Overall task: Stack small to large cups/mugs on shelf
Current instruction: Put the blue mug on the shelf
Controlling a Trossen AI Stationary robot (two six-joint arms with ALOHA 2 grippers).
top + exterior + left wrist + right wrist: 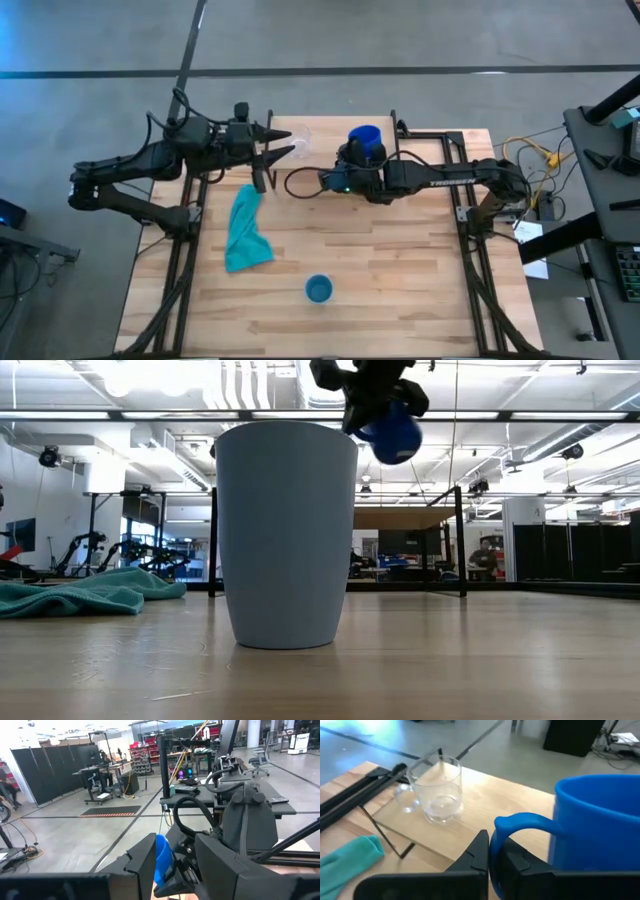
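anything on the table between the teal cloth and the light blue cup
No. In the high view, only bare wooden tabletop separates the crumpled teal cloth from the small light blue handleless cup.

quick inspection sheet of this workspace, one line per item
surface: wooden table, nothing spilled on it
job's things: clear glass cup upright on the shelf; dark blue mug lifted by its handle; light blue cup upright near the table's front edge
clutter: teal cloth crumpled on the table's left half
grippers: right gripper shut on the mug handle, beside the shelf; left gripper open, empty, at the shelf's left end
cables: loose wires off the table's right edge
surroundings: open hall with desks and racks; a person far behind
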